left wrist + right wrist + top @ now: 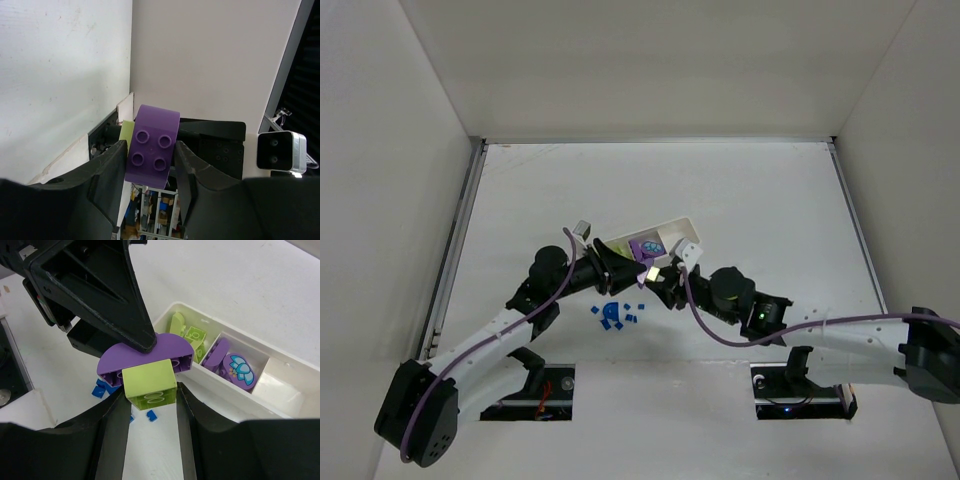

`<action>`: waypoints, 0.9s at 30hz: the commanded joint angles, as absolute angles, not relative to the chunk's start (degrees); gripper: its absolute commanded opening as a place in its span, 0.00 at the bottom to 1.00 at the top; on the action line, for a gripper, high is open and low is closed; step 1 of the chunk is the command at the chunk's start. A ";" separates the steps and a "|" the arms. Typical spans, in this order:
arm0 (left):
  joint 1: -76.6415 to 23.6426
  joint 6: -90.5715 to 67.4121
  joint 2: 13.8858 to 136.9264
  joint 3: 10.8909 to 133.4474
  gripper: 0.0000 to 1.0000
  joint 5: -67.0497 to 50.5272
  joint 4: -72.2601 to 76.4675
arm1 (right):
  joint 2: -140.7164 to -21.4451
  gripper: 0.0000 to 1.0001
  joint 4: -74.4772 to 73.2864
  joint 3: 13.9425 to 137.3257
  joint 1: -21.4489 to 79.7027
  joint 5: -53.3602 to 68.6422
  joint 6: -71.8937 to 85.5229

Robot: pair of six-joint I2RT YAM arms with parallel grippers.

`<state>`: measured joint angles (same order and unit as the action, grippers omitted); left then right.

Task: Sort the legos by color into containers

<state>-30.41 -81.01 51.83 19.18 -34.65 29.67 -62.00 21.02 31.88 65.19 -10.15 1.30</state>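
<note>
My left gripper [150,150] is shut on a purple half-round brick [152,145], studs facing its camera. My right gripper [150,395] is shut on a yellow-green brick [150,382] that sits joined to the underside of that purple brick [145,355]. The two grippers meet just in front of the white tray [682,222], held above the table. In the right wrist view the tray [250,410] holds yellow-green pieces [190,332] in one compartment and purple pieces [232,365] in the middle one. Several tiny blue bits [615,315] lie on the table below the grippers.
The left gripper's black finger [115,300] fills the upper left of the right wrist view. The right wrist's camera [280,150] shows at the right of the left wrist view. White walls enclose the table on three sides.
</note>
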 commanded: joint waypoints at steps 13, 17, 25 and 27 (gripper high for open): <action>-25.63 -81.12 44.92 15.39 0.09 -33.22 36.48 | -61.27 0.31 22.94 33.40 62.45 -6.50 6.15; -19.74 -80.69 42.02 13.01 0.08 -34.01 34.72 | -58.98 0.31 23.03 32.70 61.22 -5.19 7.38; -13.58 -78.23 38.68 14.58 0.09 -32.09 33.22 | -69.14 0.32 27.58 37.25 59.99 -7.72 9.22; -13.05 -76.12 37.97 16.08 0.09 -30.07 32.52 | -74.50 0.32 29.26 39.98 59.55 -9.66 10.36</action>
<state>-13.80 -79.44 39.66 12.71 -32.23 30.37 -68.95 23.66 35.20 60.31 -6.96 8.23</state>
